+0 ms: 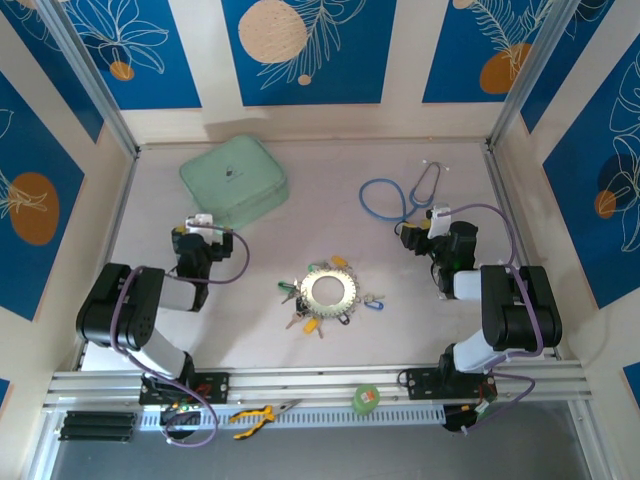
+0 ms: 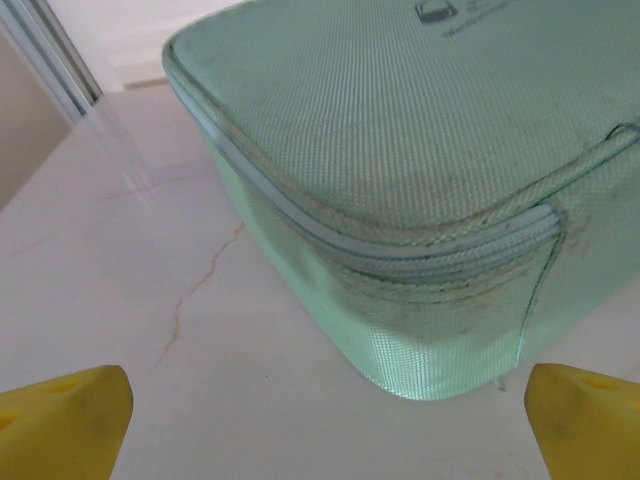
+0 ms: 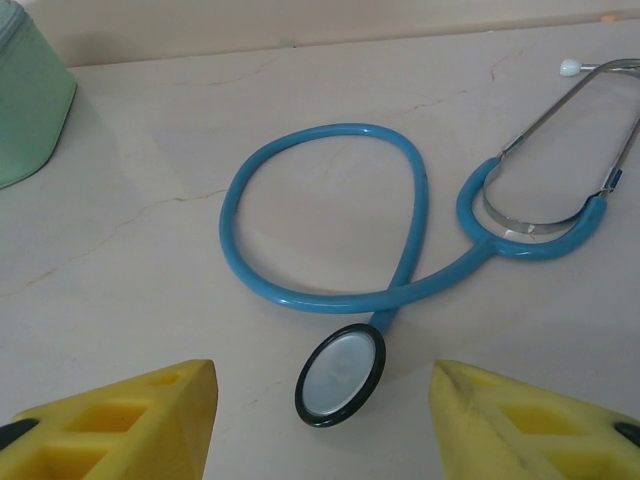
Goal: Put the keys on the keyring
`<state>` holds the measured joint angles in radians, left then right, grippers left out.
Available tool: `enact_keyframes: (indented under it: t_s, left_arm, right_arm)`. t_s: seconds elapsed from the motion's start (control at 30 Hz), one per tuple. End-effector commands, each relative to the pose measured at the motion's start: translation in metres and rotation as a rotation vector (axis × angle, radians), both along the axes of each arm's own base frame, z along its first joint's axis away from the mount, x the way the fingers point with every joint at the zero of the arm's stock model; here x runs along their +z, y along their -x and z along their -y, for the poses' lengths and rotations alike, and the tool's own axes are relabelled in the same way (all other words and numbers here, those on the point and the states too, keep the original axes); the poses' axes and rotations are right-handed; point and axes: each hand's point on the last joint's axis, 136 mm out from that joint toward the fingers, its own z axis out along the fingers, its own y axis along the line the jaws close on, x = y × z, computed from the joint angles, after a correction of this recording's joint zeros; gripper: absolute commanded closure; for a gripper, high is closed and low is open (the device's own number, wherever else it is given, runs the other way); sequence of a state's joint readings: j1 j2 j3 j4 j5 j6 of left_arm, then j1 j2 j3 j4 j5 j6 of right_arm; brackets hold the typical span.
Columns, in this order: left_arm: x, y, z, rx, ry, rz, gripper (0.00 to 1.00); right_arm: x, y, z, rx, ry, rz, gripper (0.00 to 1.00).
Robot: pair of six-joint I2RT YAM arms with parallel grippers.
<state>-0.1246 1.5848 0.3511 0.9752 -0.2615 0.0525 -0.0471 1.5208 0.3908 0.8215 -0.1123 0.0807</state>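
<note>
The silvery scalloped keyring (image 1: 329,290) lies flat at the middle of the table. Small keys with coloured tags ring it: a yellow tag (image 1: 339,262) behind it, another yellow one (image 1: 311,325) in front, a blue one (image 1: 373,303) to its right, a green one (image 1: 288,297) to its left. My left gripper (image 1: 203,222) sits well left of the ring, open and empty, facing the green case; its yellow fingertips (image 2: 70,415) are far apart. My right gripper (image 1: 432,217) sits right of the ring, open and empty, its fingertips (image 3: 130,420) wide apart over the stethoscope.
A mint-green zipped case (image 1: 234,181) (image 2: 400,180) stands at the back left, close in front of my left gripper. A blue stethoscope (image 1: 400,195) lies at the back right, its chest piece (image 3: 340,374) just ahead of my right fingers. Walls enclose the table.
</note>
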Motion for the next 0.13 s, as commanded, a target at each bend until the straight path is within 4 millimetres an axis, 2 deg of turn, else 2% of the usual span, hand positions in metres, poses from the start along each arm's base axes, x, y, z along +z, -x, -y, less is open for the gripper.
enact_keyframes:
  t_s: [0.0, 0.03, 0.07, 0.1]
  left_arm:
    - [0.0064, -0.0066, -0.0017, -0.015, 0.047, 0.005, 0.0]
    - [0.0072, -0.0061, -0.0018, -0.016, 0.047, 0.011, 0.0]
    - [0.0076, -0.0049, -0.0013, -0.019, 0.045, 0.015, 0.0]
    - [0.0078, -0.0042, -0.0005, -0.023, 0.046, 0.018, 0.0]
  right_arm:
    - [0.005, -0.0053, 0.001, -0.009, 0.001, 0.012, 0.38]
    - [0.0053, -0.0063, 0.0026, -0.024, 0.005, 0.013, 0.12]
    - [0.0036, -0.0077, 0.0061, -0.054, 0.015, 0.004, 0.01]
    - [0.003, -0.0095, 0.0085, -0.081, 0.027, -0.002, 0.01]
